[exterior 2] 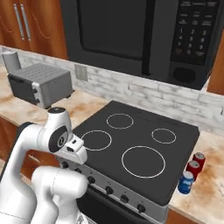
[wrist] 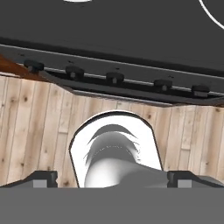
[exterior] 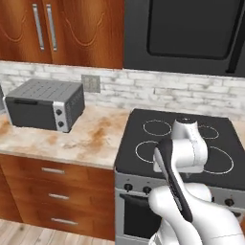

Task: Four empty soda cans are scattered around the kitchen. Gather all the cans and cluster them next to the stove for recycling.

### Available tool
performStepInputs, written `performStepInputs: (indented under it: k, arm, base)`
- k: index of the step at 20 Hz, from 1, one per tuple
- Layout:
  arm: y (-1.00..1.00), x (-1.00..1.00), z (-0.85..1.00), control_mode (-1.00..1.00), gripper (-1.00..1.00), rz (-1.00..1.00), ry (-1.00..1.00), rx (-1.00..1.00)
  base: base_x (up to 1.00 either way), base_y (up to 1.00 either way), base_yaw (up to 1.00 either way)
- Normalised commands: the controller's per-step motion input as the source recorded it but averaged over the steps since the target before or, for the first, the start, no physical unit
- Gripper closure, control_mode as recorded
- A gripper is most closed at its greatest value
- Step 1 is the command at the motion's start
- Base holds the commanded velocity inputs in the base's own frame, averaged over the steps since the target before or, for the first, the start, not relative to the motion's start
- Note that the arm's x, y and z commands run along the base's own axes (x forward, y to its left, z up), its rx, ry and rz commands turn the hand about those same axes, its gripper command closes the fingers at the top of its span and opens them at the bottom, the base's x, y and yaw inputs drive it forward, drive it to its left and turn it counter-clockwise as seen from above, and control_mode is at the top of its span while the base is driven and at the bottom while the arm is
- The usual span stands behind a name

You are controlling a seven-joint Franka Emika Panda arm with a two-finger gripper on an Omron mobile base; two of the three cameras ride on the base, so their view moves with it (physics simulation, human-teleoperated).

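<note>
Three soda cans stand close together on the counter just right of the stove [exterior 2: 144, 127]: a red one [exterior 2: 199, 158] at the back, a second red can [exterior 2: 193, 168] in the middle and a blue can [exterior 2: 186, 182] in front. The stove [exterior: 130, 139] is a black glass cooktop with white rings. My arm is folded low in front of the stove's left half, far from the cans. My gripper [wrist: 113, 179] points down at the floor, open, its fingertips [wrist: 43, 179] wide apart with nothing between them. The stove's row of dark knobs [wrist: 114, 78] runs above it in the hand view.
A grey toaster oven [exterior: 45, 105] sits on the marble counter [exterior: 91, 139] left of the stove. A black microwave [exterior 2: 144, 35] hangs above the cooktop. Wooden drawers [exterior: 52, 191] are under the left counter. A plank floor [wrist: 35, 122] lies below the hand.
</note>
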Motion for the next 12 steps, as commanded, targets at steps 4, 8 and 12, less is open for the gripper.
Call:
performStepInputs:
  k: [4,8,12]
  arm:
    - [0.00,0.00,0.00,1.00,-1.00,0.00,0.00,0.00]
    - [0.00,0.00,0.00,1.00,-1.00,0.00,0.00,0.00]
    - [0.00,0.00,0.00,1.00,-1.00,0.00,0.00,0.00]
  base:
    - [-0.04,0.32,0.49]
    - [-0.09,0.38,0.47]
    - [-0.11,0.47,0.46]
